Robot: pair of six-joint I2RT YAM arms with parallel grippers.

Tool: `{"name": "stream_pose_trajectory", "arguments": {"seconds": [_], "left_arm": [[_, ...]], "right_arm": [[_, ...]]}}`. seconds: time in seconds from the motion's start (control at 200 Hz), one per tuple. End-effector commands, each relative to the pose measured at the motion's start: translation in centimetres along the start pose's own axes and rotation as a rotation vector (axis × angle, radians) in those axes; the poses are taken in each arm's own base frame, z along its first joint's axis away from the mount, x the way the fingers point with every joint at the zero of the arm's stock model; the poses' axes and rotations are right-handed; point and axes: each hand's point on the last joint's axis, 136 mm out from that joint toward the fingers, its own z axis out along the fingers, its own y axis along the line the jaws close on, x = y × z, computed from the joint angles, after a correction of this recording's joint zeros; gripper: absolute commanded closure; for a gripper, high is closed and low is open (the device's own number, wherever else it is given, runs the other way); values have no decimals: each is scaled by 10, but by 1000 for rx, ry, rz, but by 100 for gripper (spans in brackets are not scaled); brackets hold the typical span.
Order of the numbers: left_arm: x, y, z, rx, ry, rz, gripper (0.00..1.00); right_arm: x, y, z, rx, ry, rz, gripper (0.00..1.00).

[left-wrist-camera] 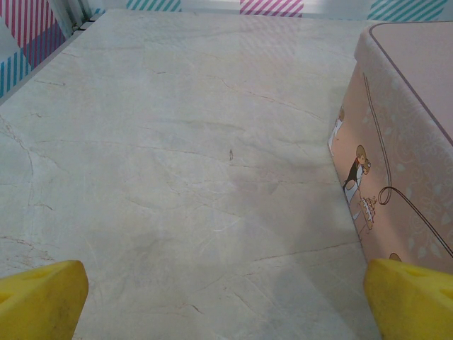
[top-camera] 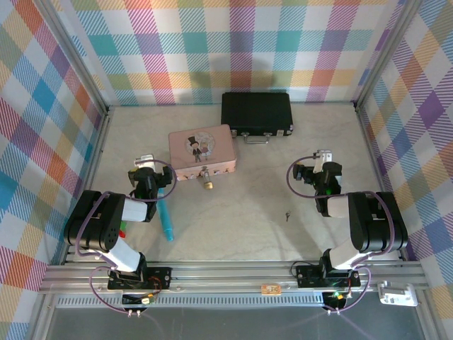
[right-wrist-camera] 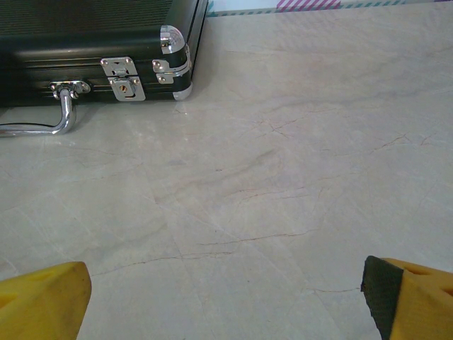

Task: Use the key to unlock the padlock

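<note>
A robot lab test cell: aluminium frame [top-camera: 233, 273], checked cloth walls [top-camera: 233, 49], marble-look tabletop [top-camera: 241, 212]

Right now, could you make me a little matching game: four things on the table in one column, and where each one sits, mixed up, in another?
Things:
1. padlock
2. key
3. black case
4. teal tube

Places:
A. at the back wall
B. right beside the left arm
C. just in front of the pink tin
D. alone on bare table, near the right arm

Pairs: 1-C, 2-D, 3-A, 4-B
</note>
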Motion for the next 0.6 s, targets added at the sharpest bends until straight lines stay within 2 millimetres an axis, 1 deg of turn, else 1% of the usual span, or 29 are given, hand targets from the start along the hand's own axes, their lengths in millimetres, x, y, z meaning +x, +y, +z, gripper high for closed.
{"name": "stream_pose_trajectory", "arguments": {"seconds": [0.0, 0.07, 0.115, 0.15, 0.165, 0.2, 0.22, 0.24, 0.255, 0.26, 0.265, 0.3, 0.32, 0.365, 0.385, 0.425, 0.445, 0.485, 0.52, 0.595], "left_arm": [[-8, -3, 3, 18, -12, -17, 0], [-9, -1, 2, 10, -22, -17, 1], [-12, 7, 0, -45, -25, -27, 0], [-14, 5, -3, -27, -22, -32, 0], [-16, 3, -4, -15, -33, -26, 0], [-18, 1, -5, -19, -40, -5, 1], [-20, 1, -6, -35, -33, 6, 0], [-25, 1, -8, -52, -32, 13, 0], [-27, 1, -10, -65, -26, 22, 0], [-29, 2, -10, -70, -26, 23, 0], [-35, 1, -12, -69, -41, 19, 0], [-45, 2, -16, -91, -32, 28, 1], [-51, 4, -18, -105, -24, 29, 0], [-67, 8, -22, -140, -30, 11, 0], [-73, 9, -23, -148, -29, 4, 0], [-88, 9, -28, -153, -35, -24, 0], [-94, 9, -31, -152, -39, -46, 1], [-104, 5, -35, -134, -28, -104, 0], [-111, -3, -39, -90, -9, -149, 0], [-119, -28, -46, 33, 56, -225, 1]], "right_arm": [[-13, 2, 0, -14, -39, -1, 1], [-18, 6, -1, -25, -29, -13, 1], [-24, 3, -3, 3, -26, -9, 1], [-31, 0, -5, 27, -11, -2, 1], [-28, -1, -6, 38, 23, 7, 1], [-34, -4, -8, 60, 58, 35, 1], [-34, -5, -10, 70, 93, 58, 1], [-37, -6, -11, 81, 110, 77, 0], [-35, -6, -13, 88, 136, 99, 1], [-36, -6, -13, 88, 142, 105, 0], [-37, -6, -14, 90, 145, 110, 0], [-41, -4, -18, 90, 173, 149, 1], [-39, -3, -21, 93, 200, 174, 2], [-39, 3, -27, 83, 246, 217, 3], [-37, 6, -30, 79, 270, 237, 4], [-38, 13, -36, 70, 303, 270, 5], [-33, 17, -40, 66, 338, 280, 6], [-32, 24, -47, 61, 387, 296, 6], [-26, 30, -54, 60, 448, 296, 8], [-13, 40, -69, 60, 567, 281, 10]]}}
